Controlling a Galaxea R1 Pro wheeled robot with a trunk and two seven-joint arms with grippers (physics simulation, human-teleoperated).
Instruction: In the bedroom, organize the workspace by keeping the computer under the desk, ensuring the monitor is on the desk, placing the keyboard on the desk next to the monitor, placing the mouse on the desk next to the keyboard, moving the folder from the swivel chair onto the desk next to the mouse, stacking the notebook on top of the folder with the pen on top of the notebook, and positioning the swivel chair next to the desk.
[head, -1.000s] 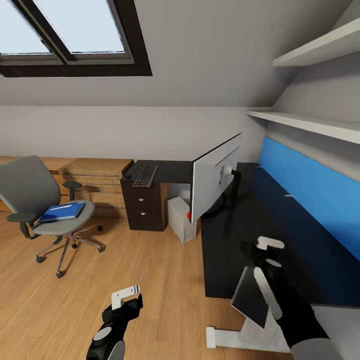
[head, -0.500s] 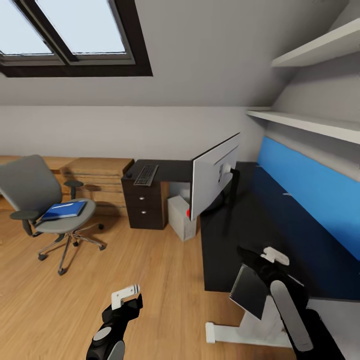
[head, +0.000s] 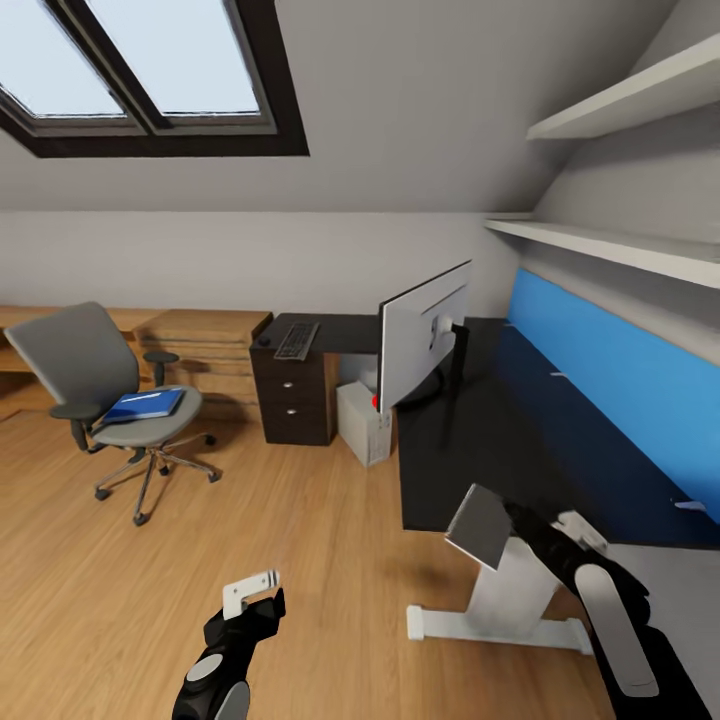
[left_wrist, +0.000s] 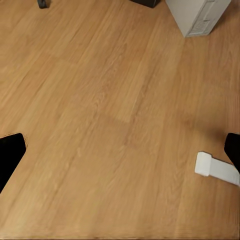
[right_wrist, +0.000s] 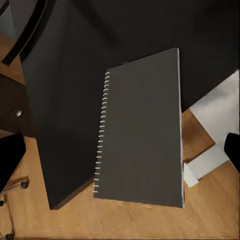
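We see a light wood plank floor (head: 300, 560) with a soft sheen and visible grain. The long black desk top (head: 470, 440) looks smooth and matt, its white pedestal leg (head: 510, 600) like painted metal. The grey swivel chair (head: 110, 390) looks cloth-covered over a shiny chrome base. The grey spiral-bound notebook (right_wrist: 142, 132) has a matt, finely textured cover and a pale wire coil.
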